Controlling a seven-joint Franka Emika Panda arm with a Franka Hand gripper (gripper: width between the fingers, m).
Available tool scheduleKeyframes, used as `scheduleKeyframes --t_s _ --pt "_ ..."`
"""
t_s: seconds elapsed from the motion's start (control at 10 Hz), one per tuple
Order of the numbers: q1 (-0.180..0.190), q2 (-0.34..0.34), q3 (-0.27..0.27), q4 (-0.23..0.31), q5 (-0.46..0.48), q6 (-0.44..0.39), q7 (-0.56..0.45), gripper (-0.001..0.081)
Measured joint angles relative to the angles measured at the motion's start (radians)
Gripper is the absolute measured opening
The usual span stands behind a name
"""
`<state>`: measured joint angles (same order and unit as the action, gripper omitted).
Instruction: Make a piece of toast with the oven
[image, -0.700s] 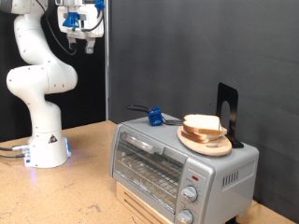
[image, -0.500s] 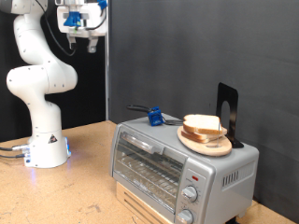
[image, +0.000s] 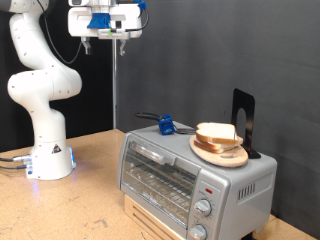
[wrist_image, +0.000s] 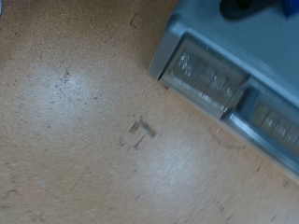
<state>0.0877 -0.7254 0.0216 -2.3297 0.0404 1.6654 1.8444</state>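
Note:
The silver oven (image: 190, 172) stands at the exterior view's lower right with its glass door shut; two knobs and a red light sit on its front right. On its top a wooden plate (image: 222, 153) carries a stack of bread slices (image: 217, 133). A single separate piece of toast is out of view. My gripper (image: 106, 42) hangs high near the exterior view's top, left of the oven and well above it, fingers apart and holding nothing. In the wrist view the oven (wrist_image: 234, 65) shows far below; the fingers do not show there.
A small blue object (image: 165, 125) with a black handle lies on the oven's top, also seen as the blue object (wrist_image: 254, 7) from the wrist. A black stand (image: 243, 120) rises behind the plate. The wooden table (wrist_image: 84, 131) spreads below; the robot base (image: 48, 150) stands at the left.
The gripper has moved towards the exterior view's right, nearer the oven, and turned about its axis. The oven, plate and bread have not moved.

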Motion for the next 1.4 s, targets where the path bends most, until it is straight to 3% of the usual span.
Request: scheduleKeyframes --t_s 0.2,0.4,0.6,0.9,1.0,1.2,1.3,1.4 --pt "0.043 0.026 -0.06 0.011 0.018 0.017 -0.245 0.0809" --pt "0.059 0.138 -0.077 0.08 0.017 0.027 -0.37 0.0809" --pt "0.058 0.121 -0.078 0.066 0.024 0.066 -0.4 0.0809" --pt "0.094 0.166 -0.105 0.054 0.04 0.211 -0.684 0.0809" --pt "0.09 0.163 -0.104 0.054 0.042 0.202 -0.655 0.0809" --pt "0.115 0.16 -0.142 0.059 0.081 0.143 -0.855 0.0809" --pt "0.123 0.168 -0.161 0.053 0.097 0.171 -0.93 0.0809" --pt "0.124 0.184 -0.163 0.037 0.102 0.225 -0.942 0.0809"
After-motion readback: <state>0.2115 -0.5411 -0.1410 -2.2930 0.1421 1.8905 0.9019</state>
